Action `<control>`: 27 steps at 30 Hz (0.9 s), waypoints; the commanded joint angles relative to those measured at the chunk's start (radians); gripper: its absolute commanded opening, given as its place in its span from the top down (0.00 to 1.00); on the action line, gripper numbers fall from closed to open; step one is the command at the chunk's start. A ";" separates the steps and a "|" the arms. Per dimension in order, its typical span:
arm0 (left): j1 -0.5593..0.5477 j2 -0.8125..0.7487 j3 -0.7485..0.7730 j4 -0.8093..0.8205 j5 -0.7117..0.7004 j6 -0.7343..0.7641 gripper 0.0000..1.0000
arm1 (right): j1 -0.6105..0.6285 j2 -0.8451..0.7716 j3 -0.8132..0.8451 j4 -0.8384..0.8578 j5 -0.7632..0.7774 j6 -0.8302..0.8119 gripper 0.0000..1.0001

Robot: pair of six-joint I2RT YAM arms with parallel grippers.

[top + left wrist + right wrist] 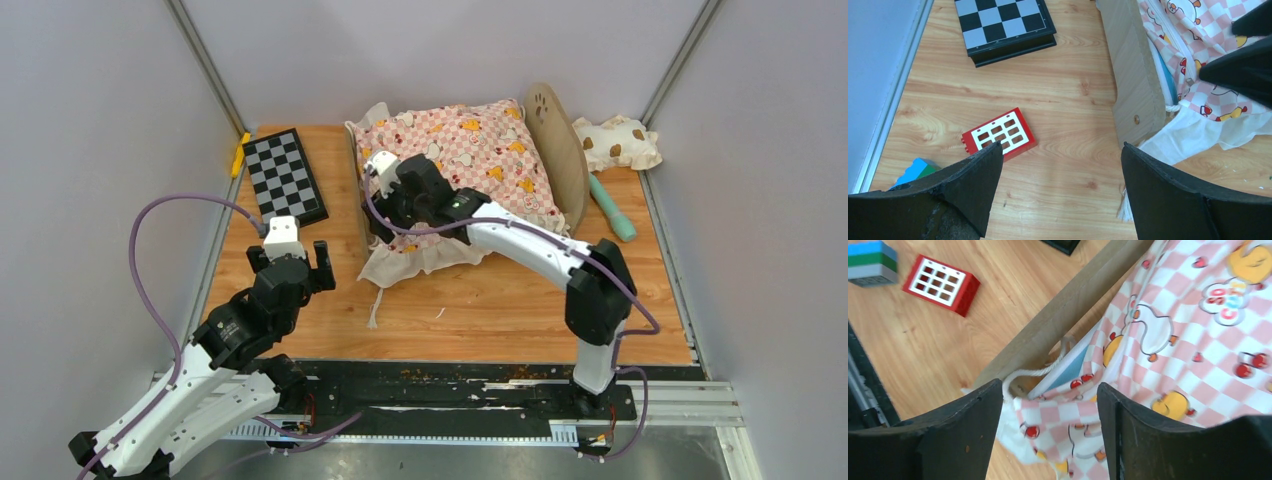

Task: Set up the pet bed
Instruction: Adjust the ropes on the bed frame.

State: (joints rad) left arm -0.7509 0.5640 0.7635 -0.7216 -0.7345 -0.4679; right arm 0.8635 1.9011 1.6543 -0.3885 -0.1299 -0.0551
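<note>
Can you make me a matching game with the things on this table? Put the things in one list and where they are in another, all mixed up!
Things:
1. chessboard
2. pink cushion
3. spotted pillow
4. red block

Places:
A. far right corner, behind the pet bed
B. lying on top of the pet bed
C. on the bare wood, near a blue-and-green block
D. far left, by the wall

Pairs: 1-D, 2-B, 3-A, 4-C

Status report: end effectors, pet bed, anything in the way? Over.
Left end effector open, empty, over table. Right end effector open above cushion corner. Cushion lies in pet bed; pillow outside, behind headboard. Nothing blocking.
</note>
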 commanded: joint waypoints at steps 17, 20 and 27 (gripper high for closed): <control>0.004 0.050 -0.016 0.076 0.065 -0.048 0.06 | 0.101 -0.496 -0.876 0.654 0.278 0.551 0.14; 0.005 0.052 -0.011 0.077 0.083 -0.049 0.06 | 0.122 -0.434 -0.916 0.778 0.289 0.576 0.12; 0.005 0.014 -0.027 0.052 0.068 -0.056 0.06 | 0.172 -0.314 -1.029 1.063 0.329 0.574 0.20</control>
State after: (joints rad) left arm -0.7509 0.6048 0.7475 -0.6895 -0.6590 -0.4969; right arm 1.0092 1.5391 0.6888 0.3840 0.1604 0.4709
